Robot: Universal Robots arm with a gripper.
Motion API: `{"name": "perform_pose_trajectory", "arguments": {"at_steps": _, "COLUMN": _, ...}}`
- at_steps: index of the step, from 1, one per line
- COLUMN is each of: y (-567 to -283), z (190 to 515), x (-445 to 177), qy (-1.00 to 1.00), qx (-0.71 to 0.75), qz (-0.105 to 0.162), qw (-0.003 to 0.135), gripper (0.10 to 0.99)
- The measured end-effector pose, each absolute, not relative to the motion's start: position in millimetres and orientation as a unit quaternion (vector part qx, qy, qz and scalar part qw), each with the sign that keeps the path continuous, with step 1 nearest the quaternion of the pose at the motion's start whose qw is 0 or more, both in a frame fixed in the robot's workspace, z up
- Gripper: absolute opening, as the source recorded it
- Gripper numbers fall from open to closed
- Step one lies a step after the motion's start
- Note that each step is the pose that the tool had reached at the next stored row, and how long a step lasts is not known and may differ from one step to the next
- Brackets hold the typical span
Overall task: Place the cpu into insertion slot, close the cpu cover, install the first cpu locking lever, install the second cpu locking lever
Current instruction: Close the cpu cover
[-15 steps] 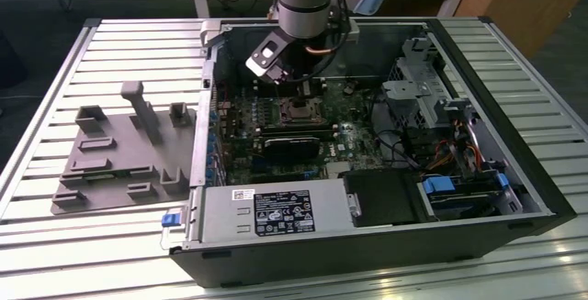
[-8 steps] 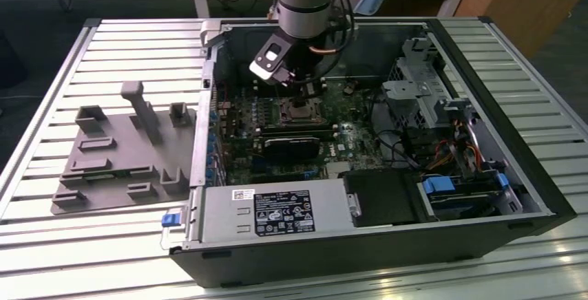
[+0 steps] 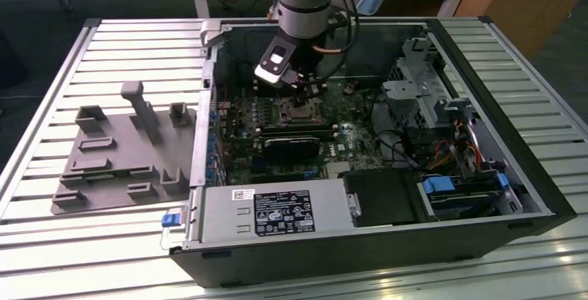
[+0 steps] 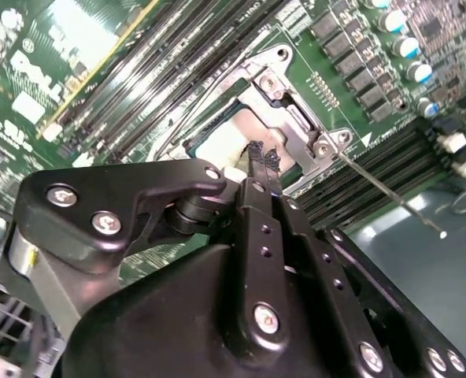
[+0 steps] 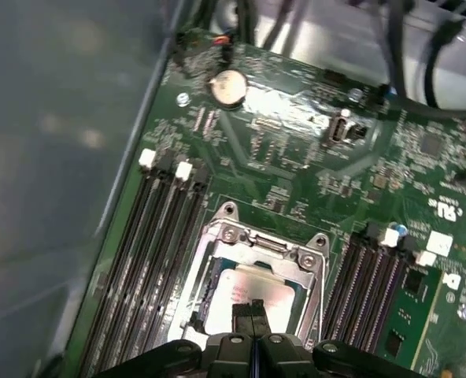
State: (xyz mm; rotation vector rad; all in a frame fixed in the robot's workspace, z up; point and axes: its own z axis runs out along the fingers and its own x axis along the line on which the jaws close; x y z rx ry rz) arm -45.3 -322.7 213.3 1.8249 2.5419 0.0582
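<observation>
- Chip (image 5: 253, 290) sits in the socket (image 5: 211, 272) on the green board (image 5: 296, 181). Its pale metal top shows through the window of the cover (image 5: 266, 246), which appears to lie flat over it. I cannot tell whether the chip is seated fully level.
- My hand (image 5: 251, 309) is clenched, fingertips pressed together with nothing between them. The tips are at or just above the chip's top, near one edge of the window. In the second wrist view the hand's own body hides whether they touch.
- Risk of crushing: if the chip lies slightly askew, downward force from my closed tips could bend the fine contacts under it. This is a judgement, as those contacts are hidden.
- Risk of skidding: the tips are narrow and the metal looks smooth. A sideways push could send them off the cover's rim and onto the memory slots (image 5: 158, 236) just beside the socket.
- Risk from the lever (image 4: 390, 197): this thin wire rod stands out over the slots, unlatched as far as I can judge. It is probably springy, so if caught off-centre it could slip from the tips and whip back.
- Risk of collision: in the exterior view my hand (image 3: 303, 95) works deep inside the computer case (image 3: 368, 259) on the bench (image 3: 138, 45). A wide swing could strike its walls or cables.
</observation>
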Motion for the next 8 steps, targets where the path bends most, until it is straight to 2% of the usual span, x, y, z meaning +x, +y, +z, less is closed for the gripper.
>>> {"name": "perform_pose_trajectory", "arguments": {"at_steps": 8, "y": -322.8, "z": 213.3, "x": -45.3, "qy": 0.852, "qx": 0.522, "qz": 0.018, "qw": 0.005, "gripper": 0.106}}
